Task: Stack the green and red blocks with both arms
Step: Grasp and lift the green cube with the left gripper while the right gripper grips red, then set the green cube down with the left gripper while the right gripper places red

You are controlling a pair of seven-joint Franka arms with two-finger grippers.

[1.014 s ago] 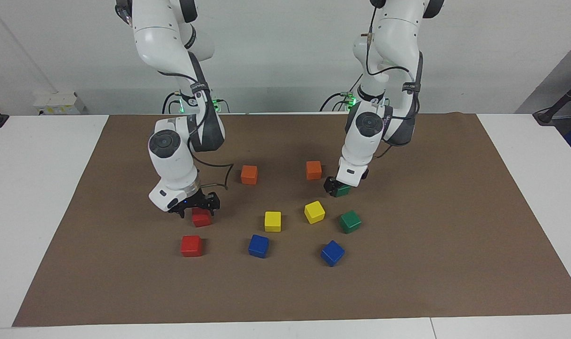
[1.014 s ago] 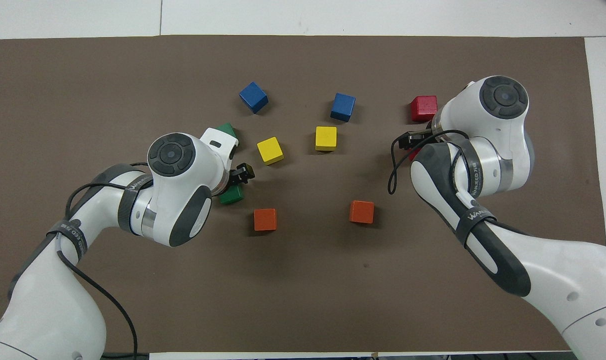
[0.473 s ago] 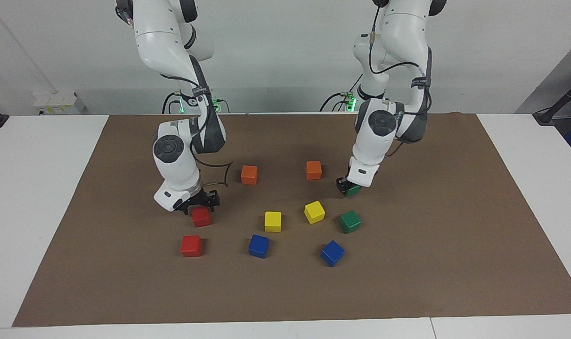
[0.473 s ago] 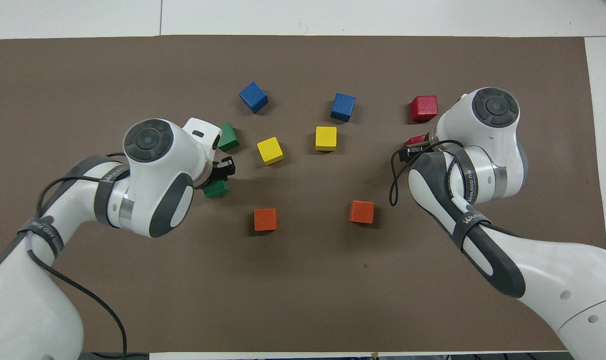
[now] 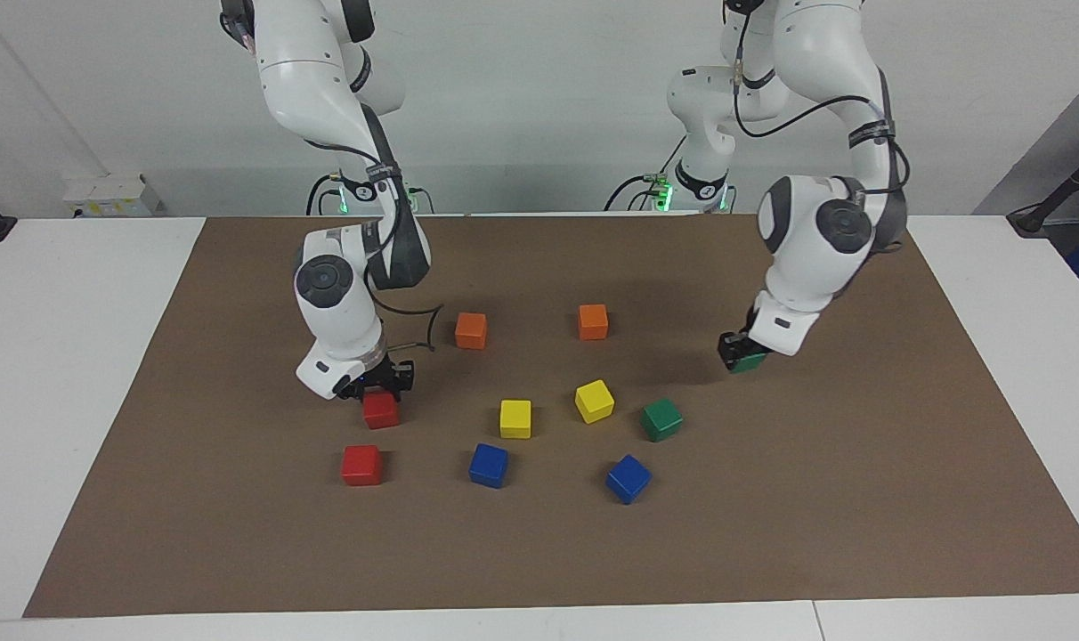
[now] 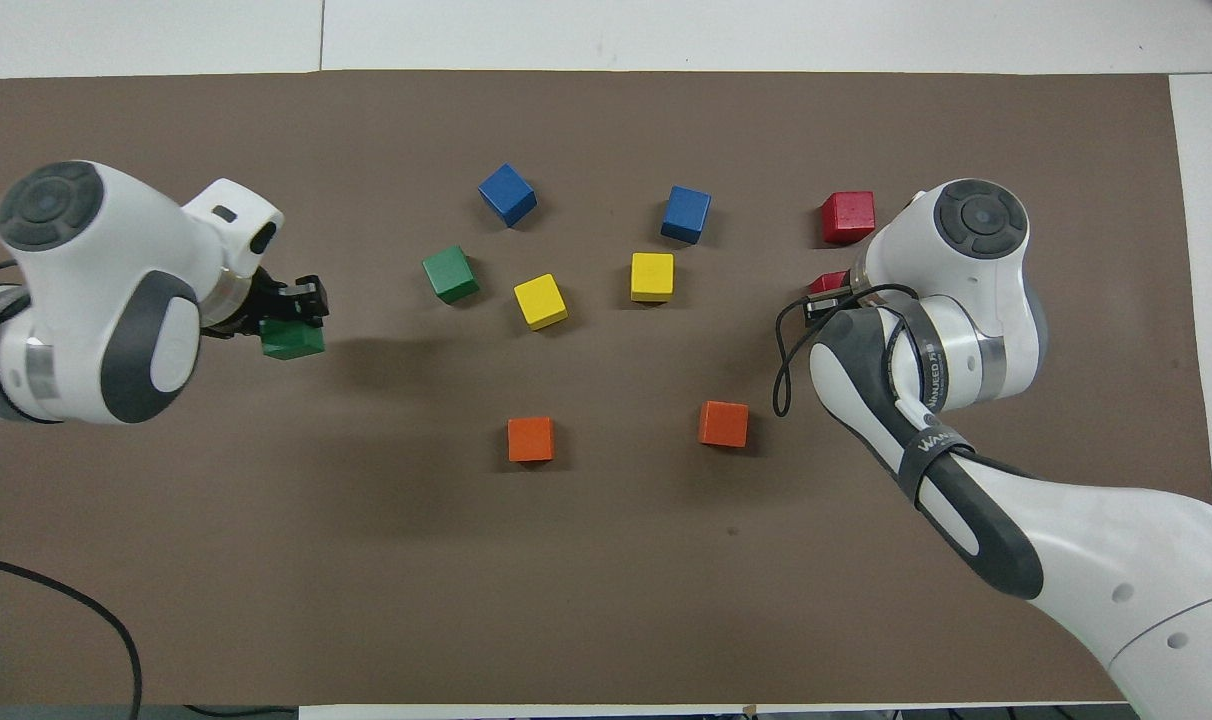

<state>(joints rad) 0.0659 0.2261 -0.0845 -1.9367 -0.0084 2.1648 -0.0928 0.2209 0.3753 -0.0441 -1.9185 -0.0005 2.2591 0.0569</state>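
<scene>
The left end effector (image 5: 738, 349) is clamped shut on one green cube (image 6: 293, 340) and holds it well above the brown mat (image 5: 860, 499), out toward the left arm's end of the table (image 5: 993, 356). The right end effector (image 5: 381, 385) is down at the right arm's end, fingers closed on the top of a red cube (image 5: 380, 412) that sits on the mat, not lifted.

The risks: the right's hold looks shallow, high on the cube, so a quick lift could let it slip or twist out. The left's cube hangs slightly skewed in the fingers; set down crooked on its partner, it could slide off or knock that partner askew.

The targets: the second green cube (image 5: 661, 419) lies well apart from the carried one, toward the middle and farther from the robots. The second red cube (image 5: 361, 465) lies just beside the gripped one, farther from the robots, so that trip is short.

The clutter: a yellow cube (image 5: 594, 401) sits close beside the second green cube and a blue cube (image 5: 628, 478) lies near it, farther out, leaving tight room for fingers there. Another yellow cube (image 5: 515, 418) and another blue cube (image 5: 488, 465) fill the middle. Two orange cubes (image 5: 471, 330) lie nearer the robots, under any low sweep inward.
</scene>
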